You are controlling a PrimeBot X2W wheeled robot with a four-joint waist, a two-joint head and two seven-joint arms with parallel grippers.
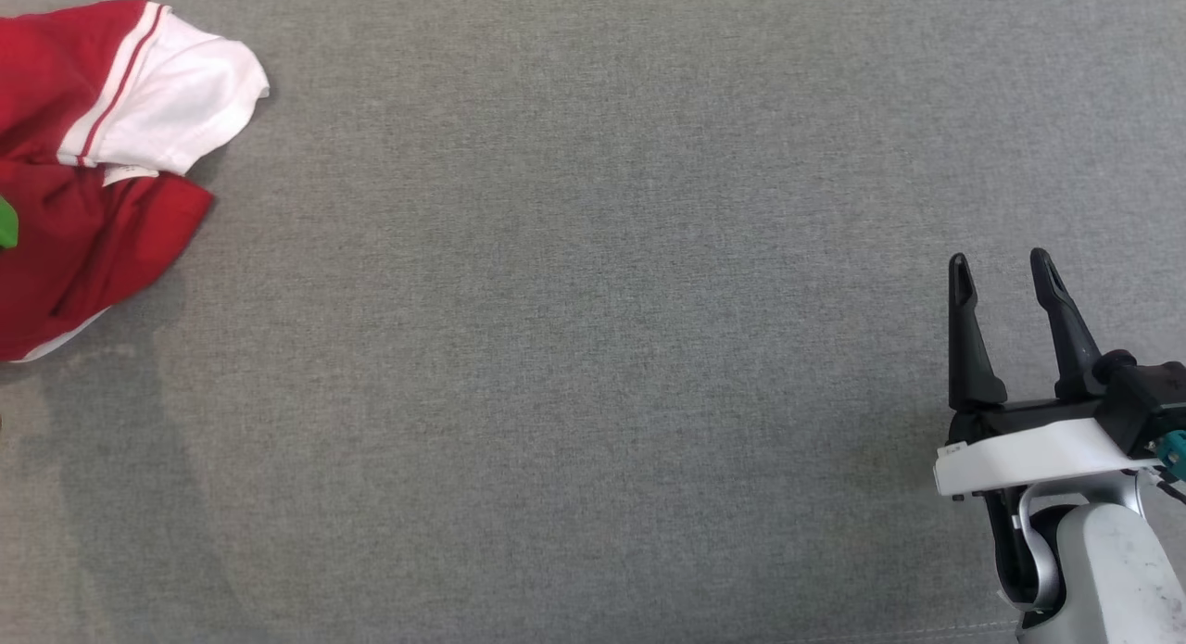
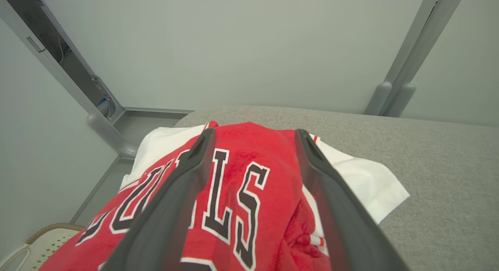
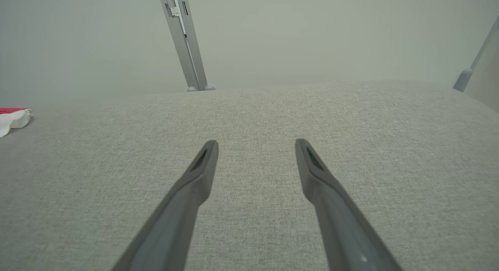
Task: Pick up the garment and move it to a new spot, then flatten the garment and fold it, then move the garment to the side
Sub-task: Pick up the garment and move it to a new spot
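Head view: the red-and-white garment (image 1: 74, 236) lies bunched at the grey table's (image 1: 593, 366) left edge. The left hand (image 2: 254, 136) hangs over it, fingers apart. The right hand (image 1: 999, 260), fingers also apart, is well away.

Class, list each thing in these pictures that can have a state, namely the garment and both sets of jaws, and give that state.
Garment: crumpled in a heap, neither flattened nor folded, lying on the grey surface.
Left jaws: open, spread over the garment, not closed on it.
Right jaws: open, holding nothing, over the grey surface, well apart from the garment.
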